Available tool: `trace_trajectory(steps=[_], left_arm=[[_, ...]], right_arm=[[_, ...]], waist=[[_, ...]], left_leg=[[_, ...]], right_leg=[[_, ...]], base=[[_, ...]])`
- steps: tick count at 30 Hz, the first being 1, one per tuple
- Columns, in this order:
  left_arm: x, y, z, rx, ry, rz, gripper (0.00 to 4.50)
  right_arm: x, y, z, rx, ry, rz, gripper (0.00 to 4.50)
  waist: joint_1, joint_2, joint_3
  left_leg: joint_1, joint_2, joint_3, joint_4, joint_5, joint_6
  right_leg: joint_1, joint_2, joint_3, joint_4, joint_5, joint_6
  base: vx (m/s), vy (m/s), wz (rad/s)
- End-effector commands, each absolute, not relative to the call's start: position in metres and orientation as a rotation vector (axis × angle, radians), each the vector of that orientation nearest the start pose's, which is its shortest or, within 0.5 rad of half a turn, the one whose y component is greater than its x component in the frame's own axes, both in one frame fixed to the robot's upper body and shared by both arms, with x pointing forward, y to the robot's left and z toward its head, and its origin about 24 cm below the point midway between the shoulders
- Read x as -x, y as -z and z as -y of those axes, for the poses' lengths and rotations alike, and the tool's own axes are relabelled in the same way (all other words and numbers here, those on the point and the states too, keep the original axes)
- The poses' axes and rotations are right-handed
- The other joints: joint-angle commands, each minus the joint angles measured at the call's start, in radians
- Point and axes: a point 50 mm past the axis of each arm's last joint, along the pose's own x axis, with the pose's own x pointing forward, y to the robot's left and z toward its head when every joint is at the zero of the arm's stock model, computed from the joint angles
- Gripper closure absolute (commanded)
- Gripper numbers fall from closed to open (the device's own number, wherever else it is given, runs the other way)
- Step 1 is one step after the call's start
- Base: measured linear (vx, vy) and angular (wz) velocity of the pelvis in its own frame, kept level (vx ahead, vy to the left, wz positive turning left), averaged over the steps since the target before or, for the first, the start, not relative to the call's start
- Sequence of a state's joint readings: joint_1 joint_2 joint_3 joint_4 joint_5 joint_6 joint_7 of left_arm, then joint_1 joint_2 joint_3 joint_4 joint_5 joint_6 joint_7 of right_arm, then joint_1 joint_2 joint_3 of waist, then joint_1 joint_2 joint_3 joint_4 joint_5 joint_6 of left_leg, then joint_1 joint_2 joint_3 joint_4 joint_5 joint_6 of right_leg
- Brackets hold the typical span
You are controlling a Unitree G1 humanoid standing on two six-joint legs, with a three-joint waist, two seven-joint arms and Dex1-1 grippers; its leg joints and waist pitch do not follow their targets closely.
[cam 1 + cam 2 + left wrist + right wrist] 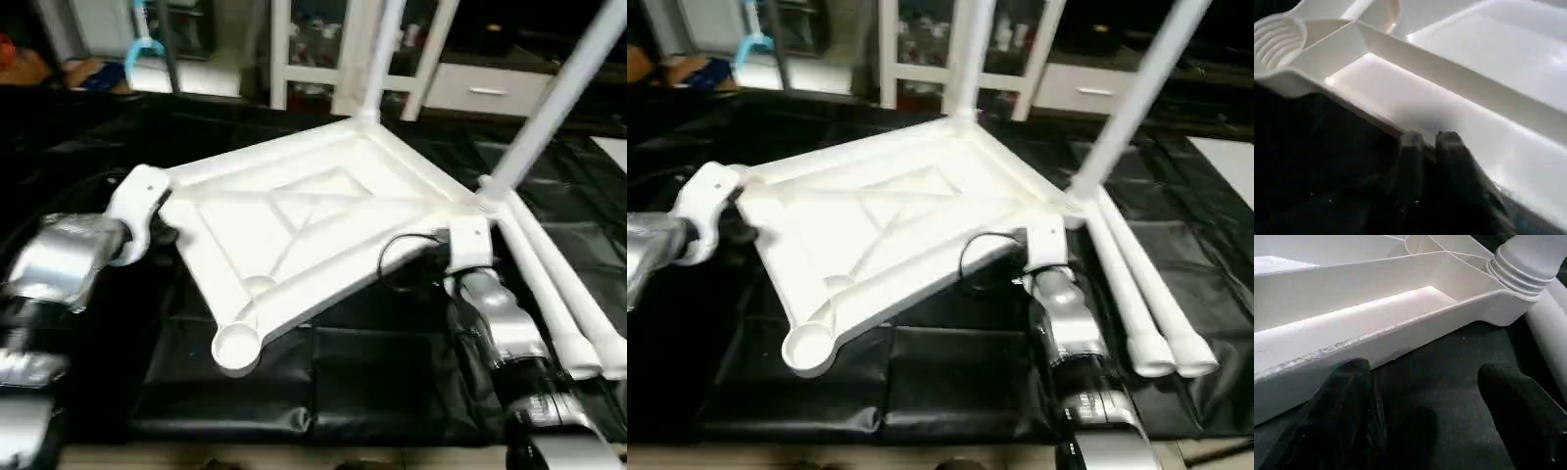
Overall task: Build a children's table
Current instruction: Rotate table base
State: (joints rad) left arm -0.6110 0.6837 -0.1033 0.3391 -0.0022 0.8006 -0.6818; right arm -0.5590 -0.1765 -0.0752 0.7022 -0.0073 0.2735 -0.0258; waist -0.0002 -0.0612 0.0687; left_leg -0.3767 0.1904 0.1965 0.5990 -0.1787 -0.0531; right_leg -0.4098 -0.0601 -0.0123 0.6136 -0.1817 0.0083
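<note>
Just ahead of the left gripper point(1427, 142), its fingers nearly closed at the rim, lies the tabletop point(294, 230); the right gripper point(1425, 406) gapes beside its edge.

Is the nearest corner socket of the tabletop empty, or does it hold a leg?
Empty. The socket on the tabletop shows an open round hole, with no leg in it.

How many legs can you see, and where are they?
4. Two stand screwed into the upturned tabletop: one in the far corner, one in the right corner. Two lie loose on the black cover to the right.
</note>
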Motion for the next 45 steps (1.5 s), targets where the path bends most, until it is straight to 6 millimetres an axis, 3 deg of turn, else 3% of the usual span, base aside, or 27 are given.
trace_trajectory(steps=[1, 2, 6, 7, 8, 9, 11, 15, 21, 23, 27, 31, 32, 33, 37, 39, 43, 45], left_arm=[[-0.314, -0.089, -0.262, -0.427, 0.400, -0.818, 4.25], [-0.312, -0.090, -0.263, -0.440, 0.426, -0.814, 4.25], [-0.301, -0.090, -0.262, -0.439, 0.489, -0.840, 4.42], [-0.292, -0.089, -0.258, -0.436, 0.544, -0.855, 4.42], [-0.285, -0.087, -0.255, -0.429, 0.589, -0.865, 4.42], [-0.285, -0.087, -0.255, -0.429, 0.589, -0.865, 4.42], [-0.279, -0.086, -0.250, -0.428, 0.652, -0.866, 4.42], [-0.264, -0.081, -0.235, -0.408, 0.772, -0.875, 4.42], [-0.262, -0.081, -0.218, -0.366, 0.821, -0.841, 4.42], [-0.265, -0.085, -0.210, -0.337, 0.842, -0.803, 4.42], [-0.268, -0.088, -0.207, -0.353, 0.850, -0.776, 4.42], [-0.269, -0.088, -0.200, -0.331, 0.869, -0.754, 4.42], [-0.268, -0.087, -0.196, -0.329, 0.882, -0.756, 4.42], [-0.267, -0.085, -0.192, -0.325, 0.895, -0.758, 4.42], [-0.264, -0.077, -0.169, -0.292, 0.951, -0.752, 4.42], [-0.264, -0.076, -0.162, -0.287, 0.967, -0.742, 4.42], [-0.271, -0.077, -0.154, -0.271, 0.958, -0.683, 4.42], [-0.274, -0.078, -0.152, -0.273, 0.946, -0.662, 4.42]], right_arm=[[-0.353, -0.032, 0.174, 0.129, 0.010, -0.376, 0.61], [-0.356, -0.034, 0.168, 0.124, -0.018, -0.368, 0.61], [-0.360, -0.035, 0.148, 0.112, -0.115, -0.356, 0.61], [-0.361, -0.034, 0.130, 0.107, -0.206, -0.357, 0.61], [-0.361, -0.034, 0.116, 0.109, -0.281, -0.353, 0.61], [-0.361, -0.034, 0.116, 0.109, -0.281, -0.353, 0.61], [-0.360, -0.032, 0.106, 0.123, -0.335, -0.352, 0.61], [-0.359, -0.033, 0.085, 0.138, -0.460, -0.323, 0.61], [-0.360, -0.036, 0.081, 0.143, -0.495, -0.295, 0.61], [-0.361, -0.039, 0.082, 0.141, -0.508, -0.276, 0.61], [-0.363, -0.039, 0.089, 0.157, -0.484, -0.268, 0.61], [-0.363, -0.040, 0.092, 0.130, -0.499, -0.253, 0.61], [-0.362, -0.040, 0.090, 0.124, -0.515, -0.248, 0.61], [-0.361, -0.040, 0.088, 0.119, -0.535, -0.241, 0.61], [-0.351, -0.041, 0.064, 0.076, -0.690, -0.199, 0.61], [-0.349, -0.042, 0.057, 0.083, -0.718, -0.176, 0.61], [-0.355, -0.049, 0.063, 0.081, -0.632, -0.131, 0.61], [-0.358, -0.052, 0.066, 0.070, -0.609, -0.120, 0.61]], waist=[[0.000, 0.016, -0.053], [-0.003, 0.011, -0.052], [-0.013, 0.014, -0.057], [-0.014, 0.008, -0.058], [-0.018, 0.006, -0.054], [-0.019, 0.007, -0.054], [-0.023, 0.008, -0.049], [-0.024, 0.010, -0.043], [-0.019, 0.010, -0.041], [-0.016, 0.015, -0.043], [-0.016, 0.013, -0.050], [-0.014, 0.016, -0.058], [-0.015, 0.014, -0.059], [-0.014, 0.020, -0.061], [-0.015, 0.017, -0.066], [-0.013, 0.017, -0.064], [-0.010, 0.018, -0.059], [-0.010, 0.018, -0.059]], left_leg=[[0.014, 0.028, -0.024, -0.083, -0.287, -0.072], [0.013, 0.027, -0.021, -0.082, -0.277, -0.065], [0.012, 0.027, -0.018, -0.077, -0.224, -0.045], [0.007, 0.029, -0.017, -0.076, -0.197, -0.032], [0.003, 0.028, -0.017, -0.078, -0.195, -0.027], [0.002, 0.029, -0.018, -0.078, -0.197, -0.027], [0.013, 0.031, -0.015, -0.079, -0.235, -0.029], [0.021, 0.035, -0.017, -0.083, -0.302, -0.045], [0.025, 0.034, -0.017, -0.086, -0.333, -0.060], [0.026, 0.033, -0.015, -0.085, -0.329, -0.062], [0.020, 0.031, -0.013, -0.083, -0.284, -0.050], [0.015, 0.029, -0.008, -0.077, -0.196, -0.026], [0.012, 0.029, -0.007, -0.075, -0.175, -0.015], [0.012, 0.029, -0.008, -0.074, -0.163, -0.011], [0.006, 0.032, -0.005, -0.067, -0.096, 0.036], [0.011, 0.033, -0.003, -0.068, -0.119, 0.040], [0.017, 0.036, -0.006, -0.073, -0.206, -0.005], [0.015, 0.035, -0.007, -0.074, -0.212, -0.013]], right_leg=[[0.028, -0.059, 0.028, -0.068, -0.249, -0.166], [0.027, -0.057, 0.028, -0.070, -0.238, -0.169], [0.030, -0.055, 0.029, -0.060, -0.170, -0.194], [0.035, -0.059, 0.029, -0.055, -0.145, -0.207], [0.034, -0.058, 0.029, -0.058, -0.151, -0.208], [0.035, -0.060, 0.028, -0.055, -0.157, -0.211], [0.025, -0.058, 0.030, -0.064, -0.210, -0.214], [0.015, -0.058, 0.032, -0.072, -0.293, -0.200], [0.010, -0.054, 0.033, -0.076, -0.331, -0.183], [0.009, -0.054, 0.034, -0.076, -0.308, -0.186], [0.018, -0.053, 0.034, -0.069, -0.240, -0.197], [0.029, -0.050, 0.033, -0.056, -0.103, -0.232], [0.033, -0.050, 0.033, -0.053, -0.070, -0.242], [0.034, -0.050, 0.033, -0.050, -0.052, -0.247], [0.039, -0.052, 0.032, -0.041, 0.061, -0.290], [0.035, -0.051, 0.031, -0.045, 0.034, -0.295], [0.027, -0.050, 0.031, -0.060, -0.128, -0.254], [0.027, -0.049, 0.031, -0.060, -0.138, -0.245]], base=[[0.000, 0.000, 0.00], [0.000, 0.000, 0.00], [0.000, 0.000, 0.00], [0.000, 0.000, 0.00], [0.000, 0.000, 0.00], [0.000, 0.000, 0.00], [0.000, 0.000, 0.00], [0.000, 0.000, 0.00], [0.000, 0.000, 0.00], [0.000, 0.000, 0.00], [0.000, 0.000, 0.00], [0.000, 0.000, 0.00], [0.000, 0.000, 0.00], [0.000, 0.000, 0.00], [0.000, 0.000, 0.00], [0.000, 0.000, 0.00], [0.000, 0.000, 0.00], [0.000, 0.000, 0.00]])
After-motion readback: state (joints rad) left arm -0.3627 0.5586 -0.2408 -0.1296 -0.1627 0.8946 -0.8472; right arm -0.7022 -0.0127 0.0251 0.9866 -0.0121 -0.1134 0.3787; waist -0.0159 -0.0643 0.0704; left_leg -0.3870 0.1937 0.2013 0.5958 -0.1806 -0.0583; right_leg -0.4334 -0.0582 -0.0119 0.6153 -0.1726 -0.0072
